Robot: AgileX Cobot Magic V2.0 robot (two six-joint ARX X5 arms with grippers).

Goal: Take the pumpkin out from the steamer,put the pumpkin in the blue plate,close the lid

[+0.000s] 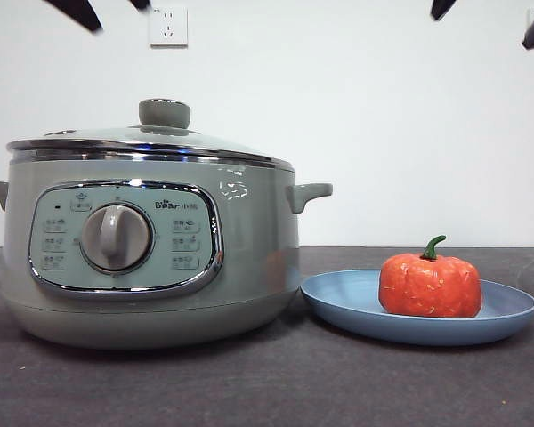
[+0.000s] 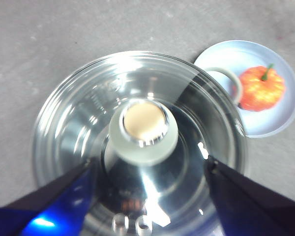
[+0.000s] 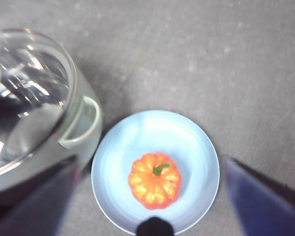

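The steamer [image 1: 249,249] stands at the left with the glass lid [image 1: 116,138] seated on it, its green knob [image 1: 165,113] upright. To its right the pumpkin [image 1: 430,285] sits in the blue plate [image 1: 338,298]. My left gripper [image 2: 148,163] hangs open high above the lid [image 2: 88,113], one jaw on each side of the knob [image 2: 143,130], touching nothing. My right gripper [image 3: 147,167] is open high over the pumpkin [image 3: 155,179] in the plate [image 3: 137,132], holding nothing. In the front view both grippers show only as black tips: left gripper [image 1: 107,7], right gripper [image 1: 489,16].
A dark grey tabletop [image 1: 276,382] carries the steamer and plate, which stand close side by side; the steamer's side handle [image 3: 83,123] reaches toward the plate rim. A white wall with a socket [image 1: 168,25] lies behind.
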